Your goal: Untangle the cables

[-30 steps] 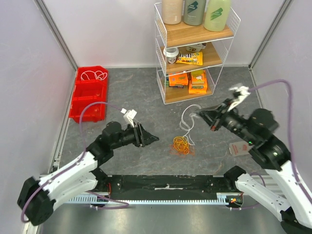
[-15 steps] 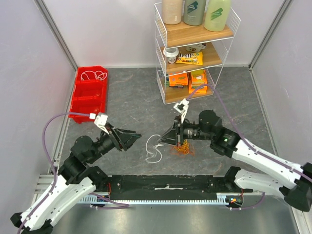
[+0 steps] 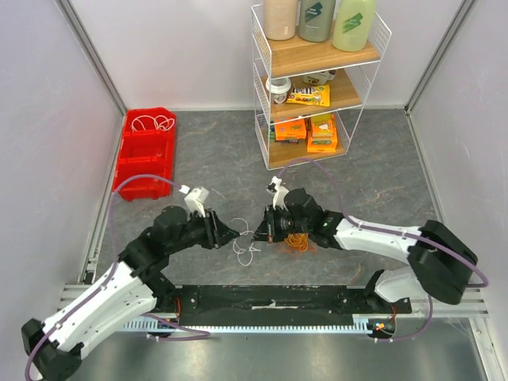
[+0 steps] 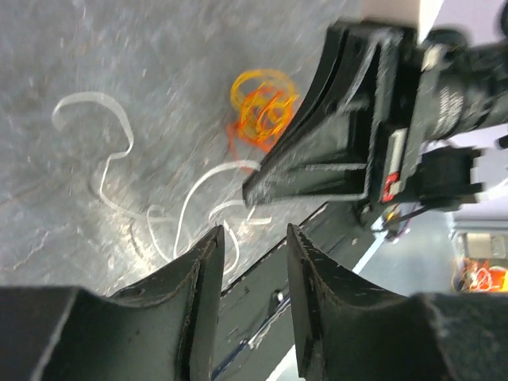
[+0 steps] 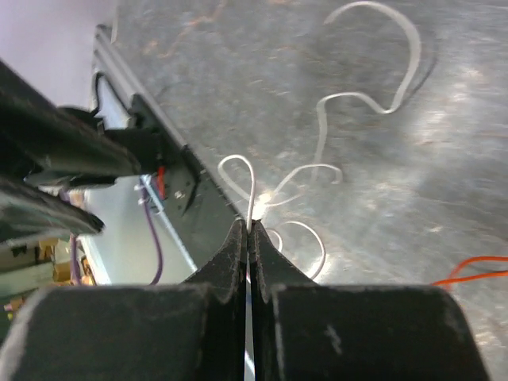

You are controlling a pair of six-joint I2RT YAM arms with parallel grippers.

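Worktop (image 3: 198, 151): white cable (image 3: 244, 248) lies just beside orange-yellow coil (image 3: 297, 238), seems apart from it. Right gripper (image 5: 248, 226) pressed together, pinching white cable. Left gripper (image 4: 254, 234) half spread, empty. Coil itself looks tangled: work remains.

A white cable (image 3: 244, 248), an orange cable (image 3: 296, 239), a grey table (image 3: 206, 151).
The orange cable has yellow loops mixed in. The table is dark grey with pale streaks. The bins (image 3: 141, 189) are bright red.
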